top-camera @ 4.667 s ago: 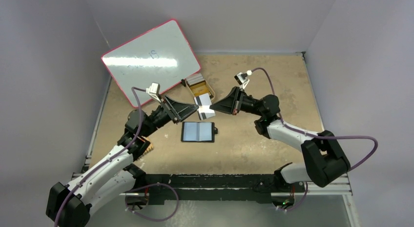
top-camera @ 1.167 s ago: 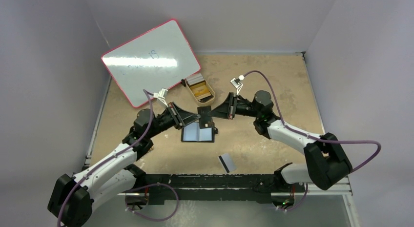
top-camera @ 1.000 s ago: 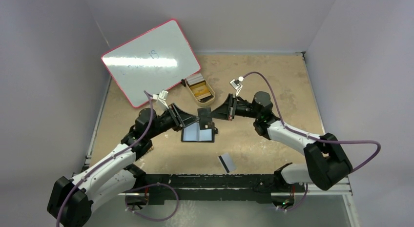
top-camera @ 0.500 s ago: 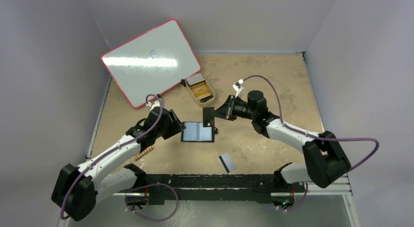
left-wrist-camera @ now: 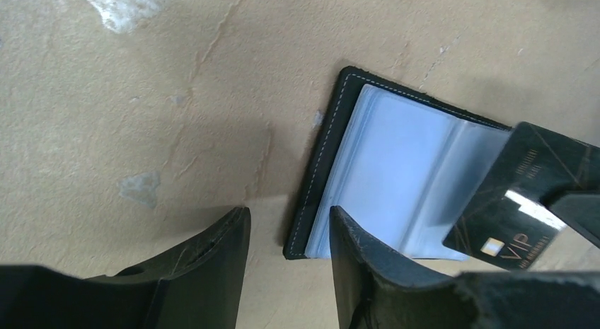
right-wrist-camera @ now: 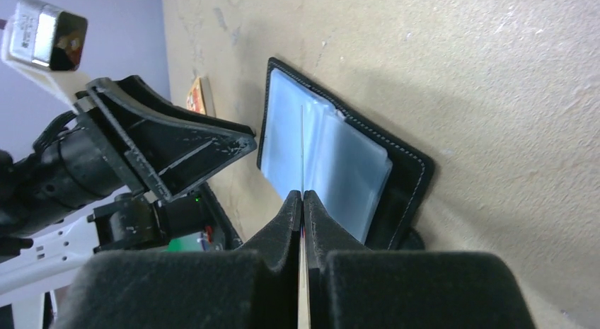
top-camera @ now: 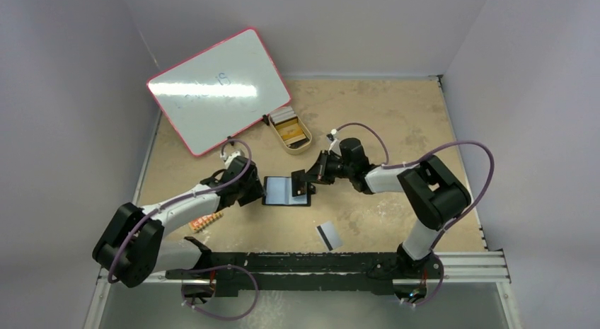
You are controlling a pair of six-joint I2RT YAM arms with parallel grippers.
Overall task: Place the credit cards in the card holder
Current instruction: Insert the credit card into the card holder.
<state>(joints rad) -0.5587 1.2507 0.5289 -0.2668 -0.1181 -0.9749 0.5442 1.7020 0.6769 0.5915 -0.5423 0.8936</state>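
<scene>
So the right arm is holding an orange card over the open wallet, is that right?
Not quite: the card is black, not orange, as the left wrist view shows. The rest holds: the right gripper grips it over the open wallet.

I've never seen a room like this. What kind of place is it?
Probably a robot lab's test booth. A left arm and a right arm are bolted to a metal rail at a tan table's edge. Plain walls close it in, and a whiteboard leans at the back.
</scene>
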